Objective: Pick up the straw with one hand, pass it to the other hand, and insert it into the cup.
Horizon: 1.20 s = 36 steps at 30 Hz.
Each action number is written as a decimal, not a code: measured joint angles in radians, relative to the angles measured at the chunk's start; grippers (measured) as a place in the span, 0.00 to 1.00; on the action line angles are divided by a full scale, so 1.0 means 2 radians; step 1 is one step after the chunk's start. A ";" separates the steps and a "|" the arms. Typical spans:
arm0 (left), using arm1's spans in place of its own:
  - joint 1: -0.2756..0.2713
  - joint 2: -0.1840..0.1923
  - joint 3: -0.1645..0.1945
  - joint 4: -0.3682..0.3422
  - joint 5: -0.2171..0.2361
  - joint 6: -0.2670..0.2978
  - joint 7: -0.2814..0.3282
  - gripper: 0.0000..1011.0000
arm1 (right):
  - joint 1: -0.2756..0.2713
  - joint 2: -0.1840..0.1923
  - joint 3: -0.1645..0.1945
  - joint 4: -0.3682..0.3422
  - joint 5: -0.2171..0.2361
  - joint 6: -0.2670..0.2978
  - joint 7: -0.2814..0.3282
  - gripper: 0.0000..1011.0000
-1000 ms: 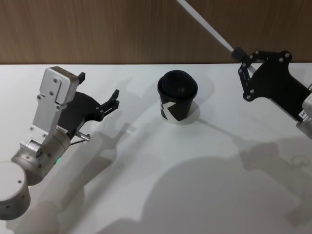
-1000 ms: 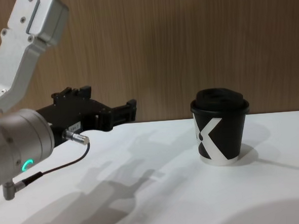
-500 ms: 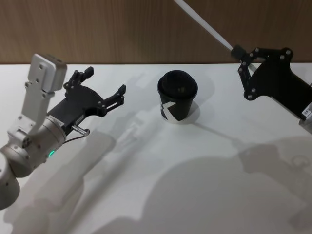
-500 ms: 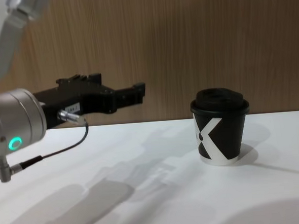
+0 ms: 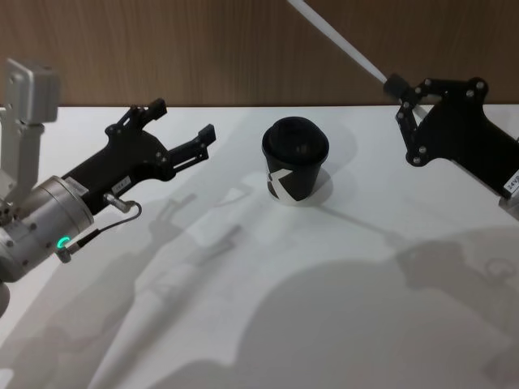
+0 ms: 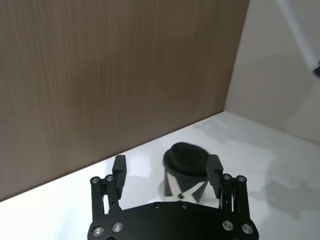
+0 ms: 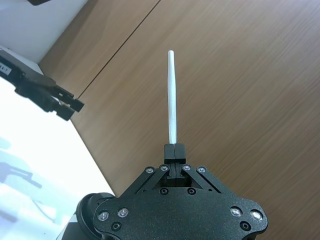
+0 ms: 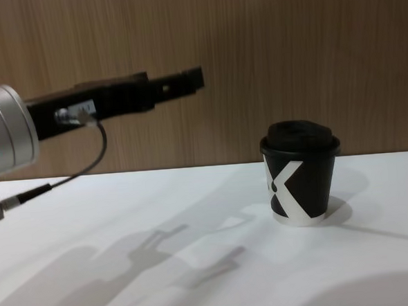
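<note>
Pickup done: right end effector (image 5: 395,86), right of and above the cup (image 5: 294,168), pinches the straw (image 5: 340,40) by its lower end. Left end effector (image 5: 184,119) hangs left of the cup, spread and empty. Handover and insertion not yet done.

Black left pincer (image 5: 184,117), silver wrist (image 5: 47,217), green light (image 5: 62,242)

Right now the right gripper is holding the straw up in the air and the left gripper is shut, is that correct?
Not quite. The left gripper is open, not shut: the left wrist view shows its two fingers spread wide apart with nothing between them. The rest stands: the right gripper is holding the straw up in the air.
</note>
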 joint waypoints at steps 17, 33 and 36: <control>-0.002 -0.007 -0.035 -0.005 -0.147 0.030 -0.097 0.99 | 0.001 0.001 0.000 0.000 0.001 -0.001 0.002 0.00; -0.017 -0.034 -0.044 0.001 -0.262 0.066 -0.162 0.99 | 0.001 0.001 0.000 0.000 0.002 -0.002 0.002 0.00; -0.023 -0.042 -0.041 0.006 -0.281 0.074 -0.173 0.99 | 0.001 0.001 0.000 0.000 0.002 -0.002 0.002 0.00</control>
